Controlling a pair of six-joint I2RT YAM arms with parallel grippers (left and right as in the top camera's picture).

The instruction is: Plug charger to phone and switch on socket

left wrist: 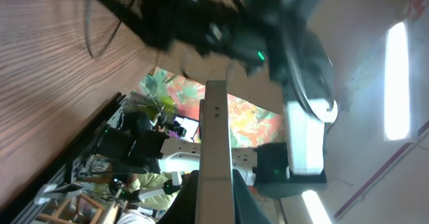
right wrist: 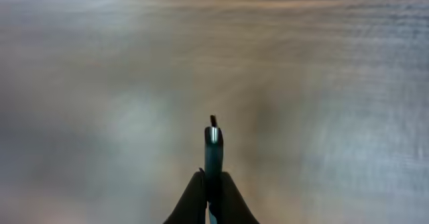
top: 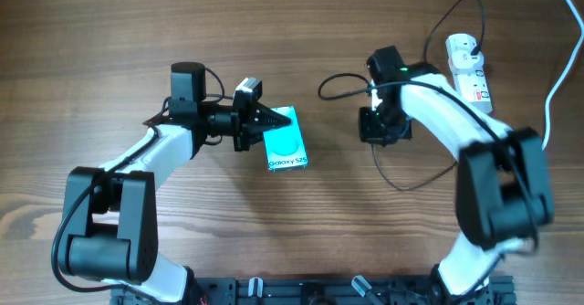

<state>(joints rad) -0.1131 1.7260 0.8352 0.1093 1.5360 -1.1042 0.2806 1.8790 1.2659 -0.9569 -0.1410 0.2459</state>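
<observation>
- Your phone (top: pixel 286 143) is well left of the socket (top: pixel 469 69), cyan screen facing up. Your left gripper (top: pixel 271 119) is clamped on its top edge, and your left wrist cam shows the slab edge-on between the fingers (left wrist: pixel 191 198).
- The charger (right wrist: pixel 213 142) plug tip is pinched tight in your right gripper (top: pixel 374 125), just left of the socket and clear of the phone.
- The black cable loops from that gripper back up to the socket on the wooden table (top: pixel 109 31).
</observation>
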